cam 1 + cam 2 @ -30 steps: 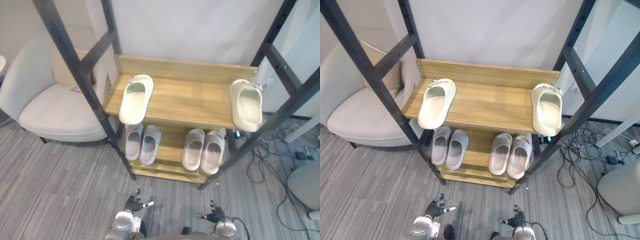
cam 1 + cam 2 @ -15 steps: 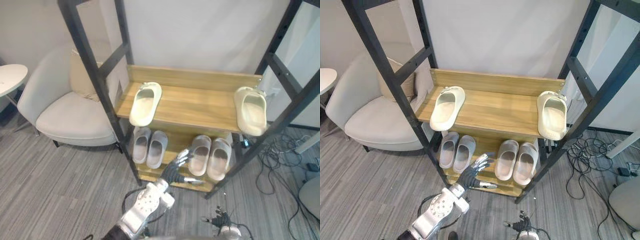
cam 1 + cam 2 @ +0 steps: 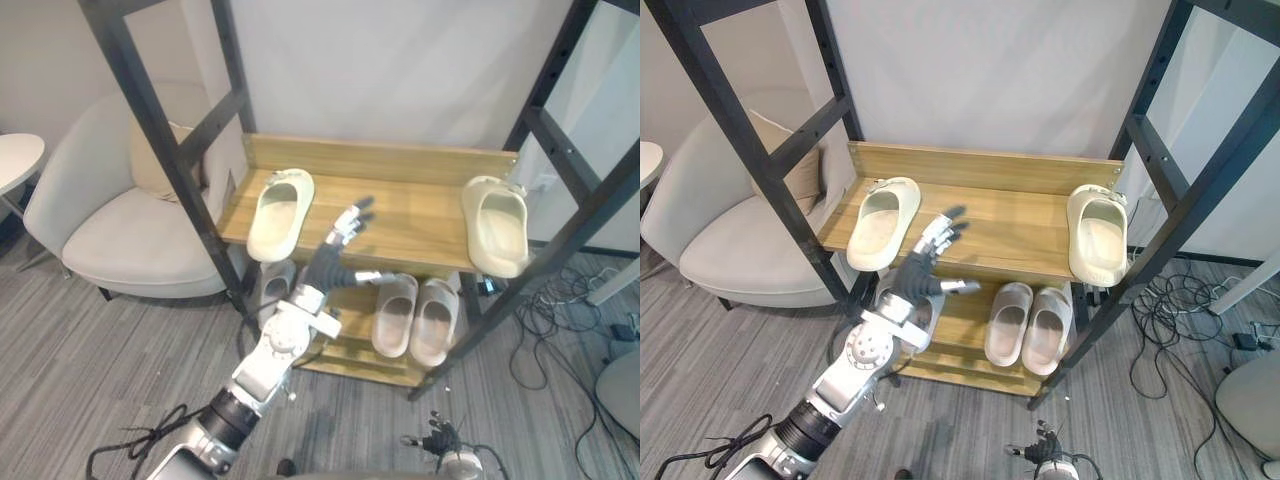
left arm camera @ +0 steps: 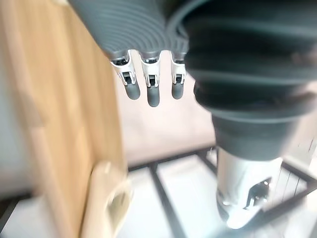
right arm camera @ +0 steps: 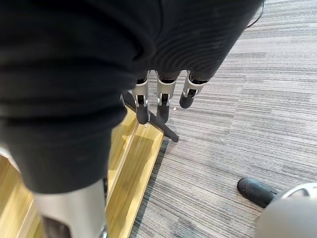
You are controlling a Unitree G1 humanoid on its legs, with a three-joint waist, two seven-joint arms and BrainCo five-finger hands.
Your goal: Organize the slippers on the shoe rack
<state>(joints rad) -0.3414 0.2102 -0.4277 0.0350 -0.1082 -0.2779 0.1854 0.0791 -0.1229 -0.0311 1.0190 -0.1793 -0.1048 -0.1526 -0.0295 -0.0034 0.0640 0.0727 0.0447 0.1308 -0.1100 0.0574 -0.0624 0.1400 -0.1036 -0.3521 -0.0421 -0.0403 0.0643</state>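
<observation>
Wood-and-black-metal shoe rack [image 3: 420, 218], two plank shelves in view, standing on grey carpet [image 3: 100, 370].

Upper shelf:
- Cream slipper [image 3: 279, 213] at the rack's left end, heel over the front edge.
- Matching cream slipper [image 3: 496, 224] at the rack's right end, heel also overhanging. The two lie well apart with bare board between them.

Lower shelf:
- Pink-beige pair [image 3: 394, 315] at the rack's right half, side by side and touching.
- Grey pair [image 3: 272, 282] at the rack's left half, largely covered by the raised arm in the left eye view. The right eye view exposes a little more of the right one.

Left hand [image 3: 325, 268]: raised in front of the rack, over the front edge of the upper shelf just right of the left cream slipper. Fingers are straight and spread with the thumb out to the side; it is empty and touches nothing. The left wrist view looks past its straight fingers [image 4: 151, 87] along the shelf board to a cream slipper at the far end.

Right hand [image 3: 436, 439]: low, well in front of the rack's base. Its fingers [image 5: 161, 105] hang loose and hold nothing. The right wrist view adds the rack's bottom board and black foot on the carpet.

Left of the rack: a pale armchair [image 3: 130, 230] with a tan cushion [image 3: 150, 160], and a round white side table [image 3: 15, 160] beyond it.
</observation>
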